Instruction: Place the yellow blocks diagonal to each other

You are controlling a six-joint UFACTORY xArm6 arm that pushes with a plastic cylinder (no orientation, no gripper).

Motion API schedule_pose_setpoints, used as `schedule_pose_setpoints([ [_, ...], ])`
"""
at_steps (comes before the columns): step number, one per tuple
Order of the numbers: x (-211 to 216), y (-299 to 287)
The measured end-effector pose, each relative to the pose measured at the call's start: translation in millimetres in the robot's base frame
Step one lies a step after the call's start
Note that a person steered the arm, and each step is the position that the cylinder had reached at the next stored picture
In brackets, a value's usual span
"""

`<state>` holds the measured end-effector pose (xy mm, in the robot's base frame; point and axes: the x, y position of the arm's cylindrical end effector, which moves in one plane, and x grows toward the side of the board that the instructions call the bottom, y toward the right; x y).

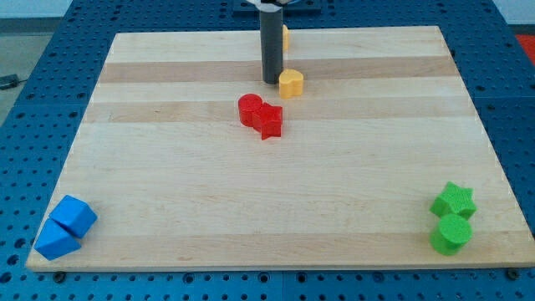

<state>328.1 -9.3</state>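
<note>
Standing just left of the yellow heart block (291, 84), the tip (272, 81) risked shoving it into the red blocks (260, 115). The second yellow block (285, 37) sat half hidden behind the rod; there was no claw whose state could be told.

My tip (272, 80) stands just left of the yellow heart block (291, 83); another yellow block (285, 37) sits behind the rod, near the desk (167, 176) top edge.

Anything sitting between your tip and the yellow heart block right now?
Nothing. In the camera view my tip sits just to the view's left of the yellow heart block, with at most a thin strip of bare board between them.
</note>
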Motion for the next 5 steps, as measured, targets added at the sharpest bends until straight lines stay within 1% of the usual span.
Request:
schedule_pose_setpoints([
  [1,21.8,5.1],
  [5,29.1,155.5],
])
